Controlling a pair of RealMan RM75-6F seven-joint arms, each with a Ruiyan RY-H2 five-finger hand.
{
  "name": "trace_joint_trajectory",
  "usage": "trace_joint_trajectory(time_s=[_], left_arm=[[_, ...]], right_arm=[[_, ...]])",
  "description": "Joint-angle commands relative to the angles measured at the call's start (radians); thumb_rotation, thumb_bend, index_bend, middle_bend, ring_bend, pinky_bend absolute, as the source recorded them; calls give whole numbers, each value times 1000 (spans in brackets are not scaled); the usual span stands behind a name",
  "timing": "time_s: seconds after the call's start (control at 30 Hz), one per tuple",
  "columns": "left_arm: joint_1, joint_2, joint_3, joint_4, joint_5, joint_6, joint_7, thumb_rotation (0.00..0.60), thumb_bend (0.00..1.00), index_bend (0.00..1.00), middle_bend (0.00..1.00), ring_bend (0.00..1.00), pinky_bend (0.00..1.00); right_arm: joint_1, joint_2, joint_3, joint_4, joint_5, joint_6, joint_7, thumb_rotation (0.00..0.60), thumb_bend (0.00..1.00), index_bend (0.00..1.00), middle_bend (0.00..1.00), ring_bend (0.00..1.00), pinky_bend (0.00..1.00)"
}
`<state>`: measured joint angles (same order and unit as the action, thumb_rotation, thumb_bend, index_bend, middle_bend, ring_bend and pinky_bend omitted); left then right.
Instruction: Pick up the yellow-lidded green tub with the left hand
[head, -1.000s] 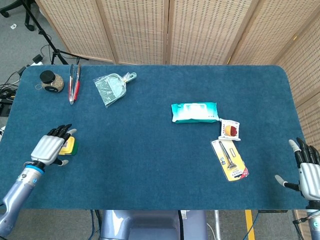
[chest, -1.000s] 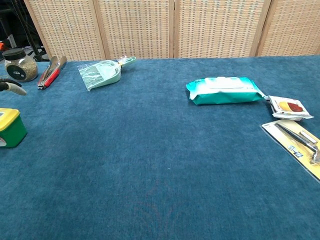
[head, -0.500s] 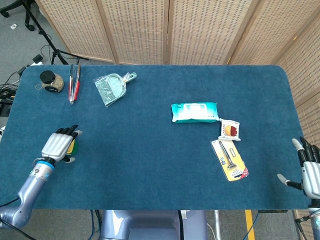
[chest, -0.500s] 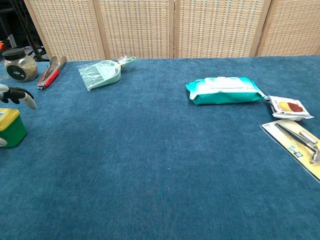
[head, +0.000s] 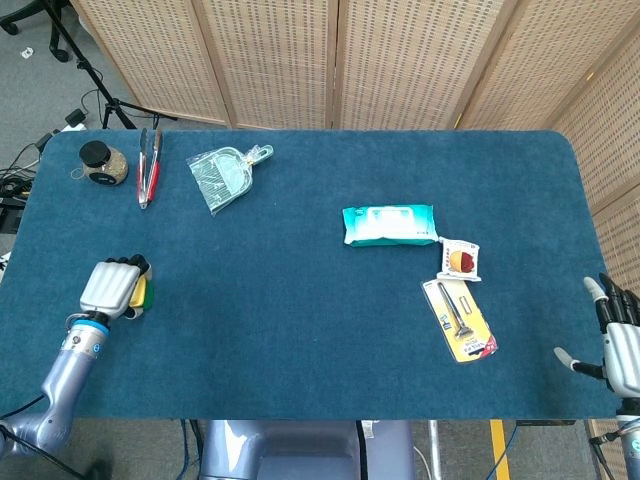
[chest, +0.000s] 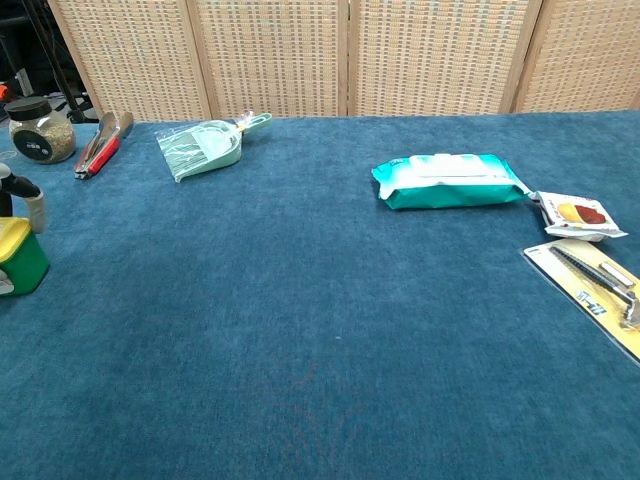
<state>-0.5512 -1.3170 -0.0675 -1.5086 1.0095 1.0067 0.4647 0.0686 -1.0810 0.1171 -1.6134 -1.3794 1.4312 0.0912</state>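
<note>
The yellow-lidded green tub (head: 144, 292) stands on the blue table near the front left edge, mostly covered from above by my left hand (head: 110, 287). That hand's fingers are curled down over the tub's far side and it grips the tub. In the chest view the tub (chest: 22, 258) sits on the cloth at the far left edge, with one fingertip (chest: 33, 206) bent down against its back. My right hand (head: 620, 340) hovers off the table's front right corner, fingers spread and holding nothing.
A spice jar (head: 102, 163), red-handled tongs (head: 148, 165) and a bagged green dustpan (head: 226, 175) lie at the back left. A wipes pack (head: 389, 224), a snack packet (head: 461, 260) and a carded razor (head: 459, 318) lie right of centre.
My left hand has slid onto the tub and its outstretched fingers have curled down around it. The right hand has barely moved.
</note>
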Motion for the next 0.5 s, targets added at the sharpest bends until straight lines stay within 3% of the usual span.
trace_joint_trajectory(time_s=[0.03,0.33,0.5], left_arm=[[5,5,0,1,19,-10,-41,600,218,489,351,392,468],[36,53,-13,-42,104,16,-199,600,330,508,366,404,500],[81,47,-18,-10,356,147,-516,600,337,520,377,415,506]], right_arm=[[0,0,0,0,1,-1,-1,600,0,0,0,0,0],[0,-2,-3,-4,-4,0,-4,600,0,0,0,0,0],[1,-4,-3,-5,-6,1,-7,600,0,0,0,0,0]])
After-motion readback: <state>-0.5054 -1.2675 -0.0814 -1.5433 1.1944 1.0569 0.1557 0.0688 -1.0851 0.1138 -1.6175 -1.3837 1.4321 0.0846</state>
